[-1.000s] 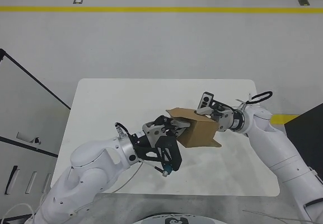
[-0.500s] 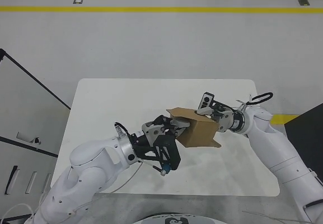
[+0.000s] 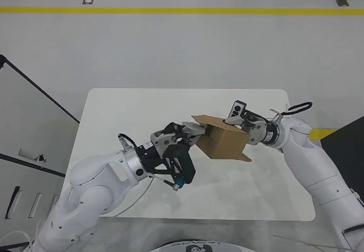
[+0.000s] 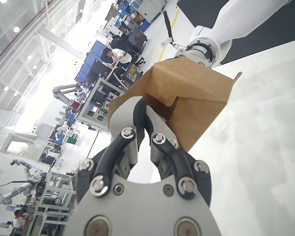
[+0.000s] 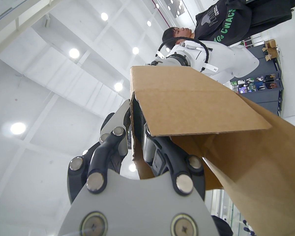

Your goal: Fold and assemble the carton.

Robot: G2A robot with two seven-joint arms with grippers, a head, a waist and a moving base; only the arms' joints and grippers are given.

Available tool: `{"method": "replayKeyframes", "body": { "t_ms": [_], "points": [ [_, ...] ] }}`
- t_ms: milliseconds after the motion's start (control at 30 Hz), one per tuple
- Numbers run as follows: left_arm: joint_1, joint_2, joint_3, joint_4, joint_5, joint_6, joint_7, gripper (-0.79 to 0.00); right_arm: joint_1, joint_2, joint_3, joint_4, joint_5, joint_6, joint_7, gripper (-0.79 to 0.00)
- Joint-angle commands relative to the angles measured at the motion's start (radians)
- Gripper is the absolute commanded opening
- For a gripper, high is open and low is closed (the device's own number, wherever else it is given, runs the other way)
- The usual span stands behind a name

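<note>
A brown carton (image 3: 224, 142) is held tilted above the middle of the white table (image 3: 118, 120). My right gripper (image 3: 237, 121) is shut on the carton's far-right wall. The right wrist view shows cardboard (image 5: 186, 104) pinched between its fingers (image 5: 120, 119). My left gripper (image 3: 192, 131) sits at the carton's open left end. In the left wrist view the carton (image 4: 194, 94) is half-formed, with an inner flap (image 4: 162, 92) folded in. The left gripper (image 4: 143, 110) is shut, its tips against the open end beside a loose flap (image 4: 120, 111).
A grey cabinet (image 3: 11, 120) stands left of the table and a black mat (image 3: 358, 145) lies to its right. Bare tabletop stretches along the left side and the front edge (image 3: 232, 217).
The right gripper has swung the carton slightly toward the back. The left gripper has moved up and back along with the carton's open end.
</note>
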Motion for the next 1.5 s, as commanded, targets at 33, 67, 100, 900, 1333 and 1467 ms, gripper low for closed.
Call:
{"method": "replayKeyframes", "body": {
  "t_ms": [33, 67, 100, 900, 1333, 1467],
  "points": [
    [0.006, 0.003, -0.031, 0.0, 0.003, 0.002, 0.004, -0.785, 0.002, 0.003, 0.017, -0.001, -0.018, -0.004, -0.006, -0.785],
    [0.008, 0.003, -0.042, 0.0, 0.002, 0.007, 0.006, -0.785, 0.001, 0.004, 0.024, -0.001, -0.025, -0.006, -0.01, -0.785],
    [0.01, 0.004, -0.054, 0.0, 0.001, 0.013, 0.006, -0.785, 0.001, 0.006, 0.031, -0.002, -0.035, -0.009, -0.016, -0.785],
    [-0.033, 0.0, 0.024, 0.0, 0.004, -0.057, 0.001, -0.785, -0.063, 0.025, 0.113, -0.062, -0.111, -0.068, -0.029, -0.785],
    [-0.057, -0.004, 0.08, 0.0, 0.003, -0.07, 0.004, -0.785, -0.046, 0.009, 0.08, -0.046, -0.054, -0.077, 0.074, -0.785],
    [-0.054, -0.004, 0.068, 0.0, -0.009, -0.065, 0.006, -0.785, -0.042, 0.005, 0.072, -0.045, -0.046, -0.087, 0.094, -0.785]
  ]
}}
